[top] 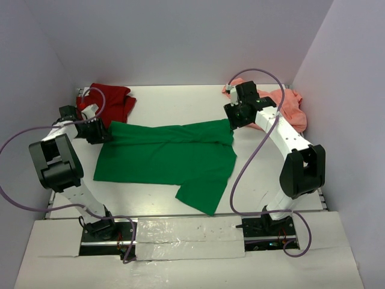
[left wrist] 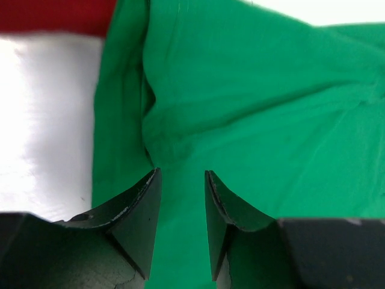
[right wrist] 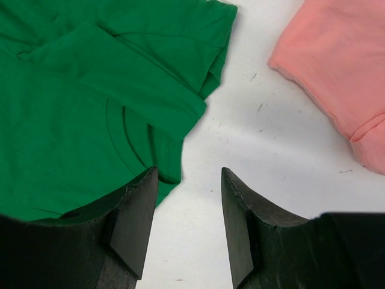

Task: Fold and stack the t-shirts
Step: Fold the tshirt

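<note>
Soft cloth makes up all three garments. The dark red short-sleeved t-shirt (top: 107, 99) lies crumpled at the far left corner of the white table (top: 180, 99). Just near of it, the left gripper (top: 102, 133) sits low at the left end of the bright green t-shirt (top: 168, 159). In its wrist view the jaws stand apart with green cloth showing between them, and they hold nothing.

The green shirt takes up the middle of the table. It is spread mostly flat, with a band along its far edge doubled over and one loose part reaching toward the near right. Its long axis runs left to right, from one gripper to the other. A curved seam at its right end, seen in the right wrist view, may be the neckline. That would put the collar end on the right, but I cannot tell for certain.

The right gripper (top: 233, 122) is at the shirt's far right corner, jaws apart and empty, one finger over the green edge and the other over bare table. To its right the salmon pink t-shirt (top: 289, 102) lies bunched near the right wall, apart from the green one.

The green shirt looks light, thin and limp. It will likely sag and wrinkle when lifted, and a pinch where it is doubled may catch only one layer. The sensible holds are the two far corners, one per gripper, pinching through both layers at the fold so the cloth lifts evenly.
</note>
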Robot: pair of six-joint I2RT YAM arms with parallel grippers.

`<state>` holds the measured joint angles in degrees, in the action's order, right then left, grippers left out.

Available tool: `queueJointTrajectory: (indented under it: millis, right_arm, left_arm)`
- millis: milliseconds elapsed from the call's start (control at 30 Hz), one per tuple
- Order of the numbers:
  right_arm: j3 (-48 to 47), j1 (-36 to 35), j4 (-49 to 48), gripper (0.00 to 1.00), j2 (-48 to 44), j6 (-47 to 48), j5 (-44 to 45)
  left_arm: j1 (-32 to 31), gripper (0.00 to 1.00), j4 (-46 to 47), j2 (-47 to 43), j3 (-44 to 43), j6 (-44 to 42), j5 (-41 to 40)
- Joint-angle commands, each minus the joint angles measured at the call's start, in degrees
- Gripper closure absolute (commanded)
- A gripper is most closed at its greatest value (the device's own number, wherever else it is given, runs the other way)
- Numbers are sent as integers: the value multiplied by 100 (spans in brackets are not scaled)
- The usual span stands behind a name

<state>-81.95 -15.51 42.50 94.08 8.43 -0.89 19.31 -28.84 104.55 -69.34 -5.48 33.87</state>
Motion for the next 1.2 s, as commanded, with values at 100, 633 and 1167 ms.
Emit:
queueJointTrajectory:
  millis: [100, 633, 1167]
  right_arm:
    - [-5, 4, -154, 46, -83, 54, 80]
    - [144, 4, -225, 46, -206, 124, 1]
    - [136, 4, -207, 46, -232, 186, -87]
  left_arm:
    - [-24, 57, -851, 171, -352, -278, -47]
    - [-15, 59, -193, 311, -194, -121, -451]
    - [-340, 56, 353, 531, -220, 134, -372]
